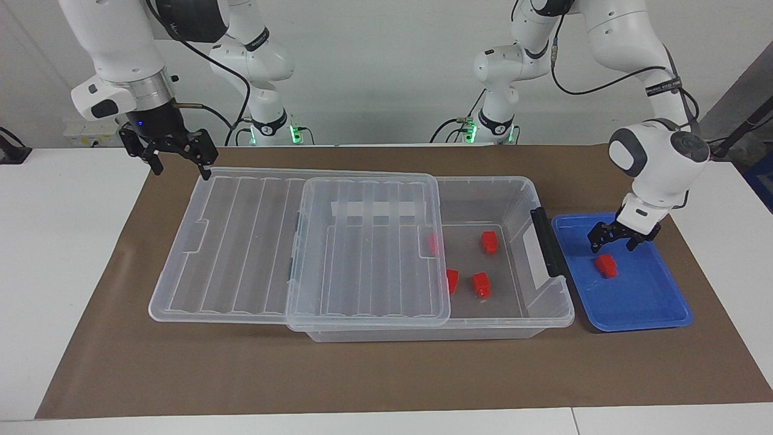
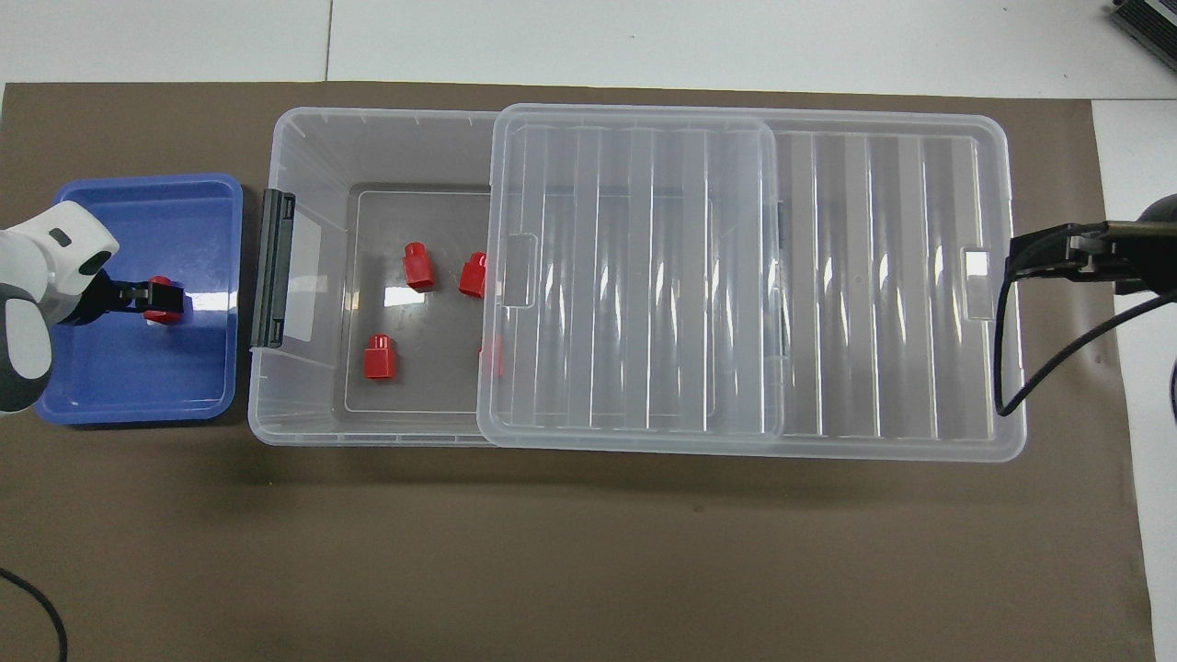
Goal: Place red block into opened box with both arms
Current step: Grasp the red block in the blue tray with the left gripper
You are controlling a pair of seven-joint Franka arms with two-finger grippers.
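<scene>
A small red block (image 1: 606, 266) (image 2: 162, 309) lies in the blue tray (image 1: 641, 324) (image 2: 138, 414) at the left arm's end of the table. My left gripper (image 1: 613, 244) (image 2: 153, 296) hangs open just above this block, apart from it. The clear box (image 1: 515, 194) (image 2: 303, 147) stands beside the tray. Its ribbed lid (image 1: 241, 248) (image 2: 883, 276) is slid toward the right arm's end, leaving the tray end of the box uncovered. My right gripper (image 1: 180, 165) (image 2: 1022, 260) is open and empty, raised over the lid's end edge.
Several more red blocks (image 1: 490, 241) (image 2: 379, 357) lie on the box floor, one half under the lid's edge. A dark grey latch (image 1: 546, 241) (image 2: 273, 268) stands on the box end beside the tray. Brown mat (image 1: 386, 374) covers the table.
</scene>
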